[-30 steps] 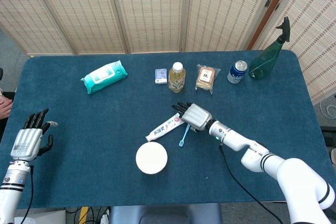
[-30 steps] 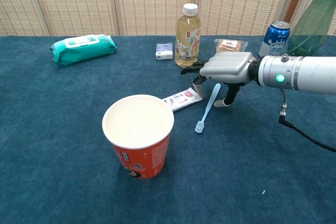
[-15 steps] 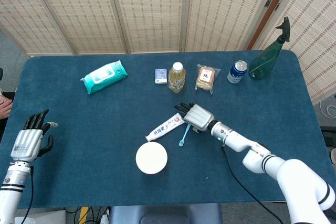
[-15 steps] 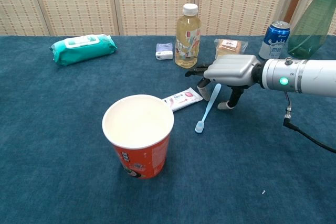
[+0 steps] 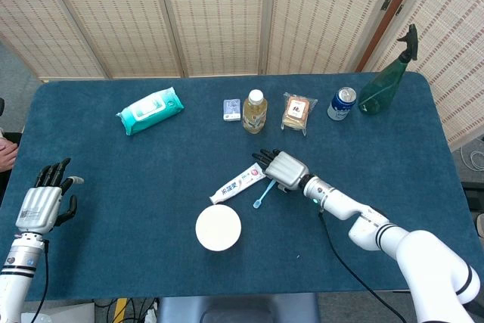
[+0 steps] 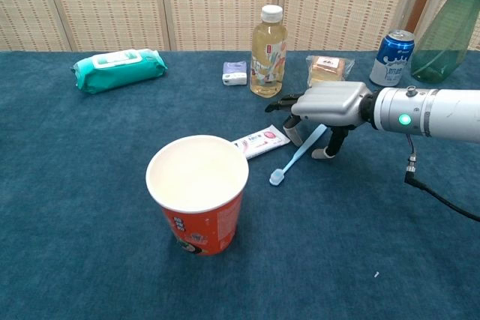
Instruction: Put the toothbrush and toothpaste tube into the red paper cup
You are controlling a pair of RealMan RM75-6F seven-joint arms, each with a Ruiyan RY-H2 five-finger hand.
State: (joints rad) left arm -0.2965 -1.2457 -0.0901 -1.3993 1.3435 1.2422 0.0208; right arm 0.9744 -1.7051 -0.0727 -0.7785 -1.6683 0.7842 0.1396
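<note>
Your right hand [image 6: 328,104] is arched over the handle end of the toothbrush [image 6: 297,157], fingertips down around it, though you can't tell whether it actually grips. The brush lies slanted on the table [image 6: 90,207] beside the toothpaste tube [image 6: 259,142], near the upright red paper cup [image 6: 198,192]. Your left hand [image 5: 43,202] rests open, holding nothing (far off at the table's edge).
</note>
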